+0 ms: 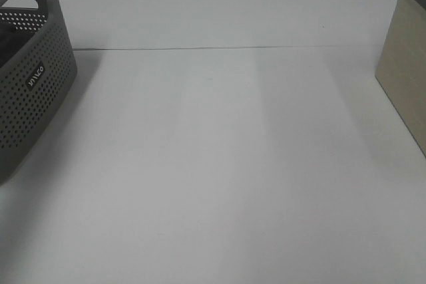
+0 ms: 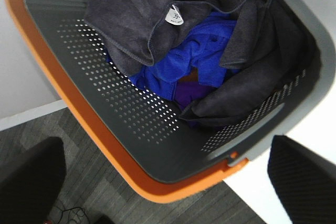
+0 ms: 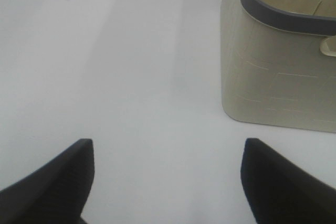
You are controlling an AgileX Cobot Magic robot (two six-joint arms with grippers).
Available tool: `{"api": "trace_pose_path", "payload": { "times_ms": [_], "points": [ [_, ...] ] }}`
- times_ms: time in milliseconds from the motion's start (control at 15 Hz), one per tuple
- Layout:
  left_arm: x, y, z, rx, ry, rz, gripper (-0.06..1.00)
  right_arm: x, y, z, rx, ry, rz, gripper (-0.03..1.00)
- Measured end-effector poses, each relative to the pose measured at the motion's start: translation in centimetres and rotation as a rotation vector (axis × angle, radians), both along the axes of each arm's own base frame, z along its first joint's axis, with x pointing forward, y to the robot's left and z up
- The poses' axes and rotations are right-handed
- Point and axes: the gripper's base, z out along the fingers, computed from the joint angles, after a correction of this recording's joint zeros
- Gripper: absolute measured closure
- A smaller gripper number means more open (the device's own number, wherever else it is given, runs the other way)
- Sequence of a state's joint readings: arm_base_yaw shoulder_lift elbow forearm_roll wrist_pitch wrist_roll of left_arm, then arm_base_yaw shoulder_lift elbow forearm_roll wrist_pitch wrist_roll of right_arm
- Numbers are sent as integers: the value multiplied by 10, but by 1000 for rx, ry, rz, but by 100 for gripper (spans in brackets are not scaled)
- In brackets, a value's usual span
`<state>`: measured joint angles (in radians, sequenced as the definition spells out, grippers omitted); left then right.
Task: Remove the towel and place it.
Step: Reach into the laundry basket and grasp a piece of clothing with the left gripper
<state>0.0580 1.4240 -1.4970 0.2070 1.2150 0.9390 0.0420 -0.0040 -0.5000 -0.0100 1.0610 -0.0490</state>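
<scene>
The towel (image 2: 152, 9), dark charcoal with a small white tag, lies crumpled in the grey basket (image 2: 121, 114), draped over a blue cloth (image 2: 197, 59). My left gripper (image 2: 163, 182) hovers above the basket's orange-rimmed end, open, with nothing between its black fingers (image 2: 302, 174). In the exterior high view only the basket's perforated side (image 1: 26, 91) shows at the far left; neither gripper appears there. My right gripper (image 3: 168, 182) is open over bare white table, its fingers (image 3: 52, 182) empty, beside a beige bin (image 3: 278, 72).
The beige bin (image 1: 406, 64) stands at the table's right edge. A seam (image 1: 219, 48) crosses the white table top at the back. Grey floor and a cable (image 2: 68, 213) lie below the basket's overhanging end.
</scene>
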Motion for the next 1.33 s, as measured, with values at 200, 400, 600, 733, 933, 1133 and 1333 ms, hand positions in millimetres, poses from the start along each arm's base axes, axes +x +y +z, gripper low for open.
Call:
{"api": "trace_pose_path", "payload": {
  "times_ms": [200, 400, 600, 733, 933, 1133, 1333],
  "points": [
    [67, 15, -50, 144, 171, -32, -5, 0, 0, 0, 0, 0, 0, 22],
    [117, 22, -102, 196, 253, -87, -5, 0, 0, 0, 0, 0, 0, 22],
    [145, 23, -155, 191, 339, -122, -5, 0, 0, 0, 0, 0, 0, 22],
    [153, 23, -173, 186, 373, -128, -4, 0, 0, 0, 0, 0, 0, 22],
    [159, 22, -191, 159, 402, -132, 0, 0, 0, 0, 0, 0, 0, 22],
    [160, 21, -198, 149, 415, -132, 9, 0, 0, 0, 0, 0, 0, 22],
    [161, 21, -198, 146, 400, -122, 54, 0, 0, 0, 0, 0, 0, 22]
  ]
}}
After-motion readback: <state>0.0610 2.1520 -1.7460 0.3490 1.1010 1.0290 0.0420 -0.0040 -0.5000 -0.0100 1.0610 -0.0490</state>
